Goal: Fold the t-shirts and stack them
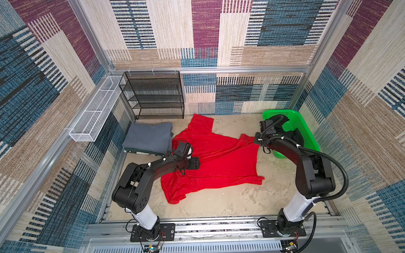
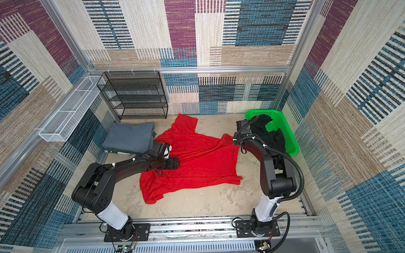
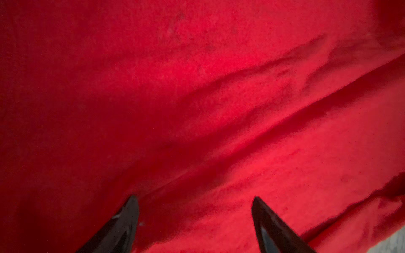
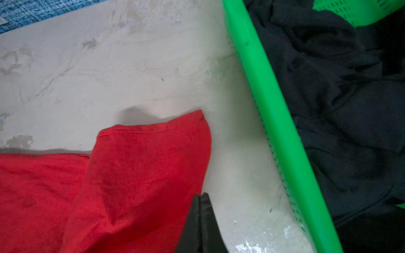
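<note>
Shirts: three, and each is in a different place.
Red shirt [image 1: 219,162]: it lies open but wrinkly in the middle of the table [image 1: 219,203]. One sleeve points to the far side and a corner hangs toward the near left. It is not folded yet.
Grey shirt [image 1: 146,138]: it is folded flat at the far left, on top of something dark. I think this is where the pile goes.
Black shirt [image 4: 339,98]: it is bunched up inside the green basket [image 4: 263,87] at the far right, not taken out yet.
Left gripper [image 3: 194,198]: it is low over the left part of the red shirt. Its fingers are spread wide with nothing between them, maybe ready to pinch the cloth.
Right gripper [image 4: 200,196]: its fingers are squeezed tight together, right at the red shirt's right edge, just beside the basket. I cannot tell if any cloth is caught between them.
Why one on each side: I think pulling from both sides would smooth out the wrinkles before folding.
Watch out: soft cloth slips and bunches, so a small pinch may let go.
</note>
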`<act>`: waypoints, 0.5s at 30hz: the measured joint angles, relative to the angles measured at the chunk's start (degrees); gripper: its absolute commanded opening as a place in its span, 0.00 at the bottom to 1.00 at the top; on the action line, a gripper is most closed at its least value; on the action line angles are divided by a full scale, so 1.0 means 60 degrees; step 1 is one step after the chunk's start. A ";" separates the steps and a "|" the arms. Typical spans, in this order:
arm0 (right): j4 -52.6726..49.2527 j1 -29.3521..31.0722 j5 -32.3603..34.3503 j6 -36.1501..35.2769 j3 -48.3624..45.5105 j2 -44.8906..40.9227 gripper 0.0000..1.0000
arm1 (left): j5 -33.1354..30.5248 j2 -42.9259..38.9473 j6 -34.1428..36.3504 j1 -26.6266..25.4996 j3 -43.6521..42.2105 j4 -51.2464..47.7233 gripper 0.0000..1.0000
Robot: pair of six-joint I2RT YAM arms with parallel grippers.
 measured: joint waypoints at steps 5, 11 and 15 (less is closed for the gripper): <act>0.0029 -0.0040 -0.0117 0.0386 -0.0586 -0.0295 0.00 | 0.0076 0.0033 -0.0004 0.0036 0.0044 -0.0062 0.82; -0.0051 -0.0047 -0.1107 0.0692 -0.1359 -0.0812 0.68 | 0.0226 -0.0168 -0.0011 0.0076 0.0353 -0.1235 0.84; -0.0237 -0.0047 -0.1683 0.0816 -0.1741 -0.1413 0.82 | 0.0229 -0.0499 -0.0007 0.0076 0.0925 -0.2386 0.86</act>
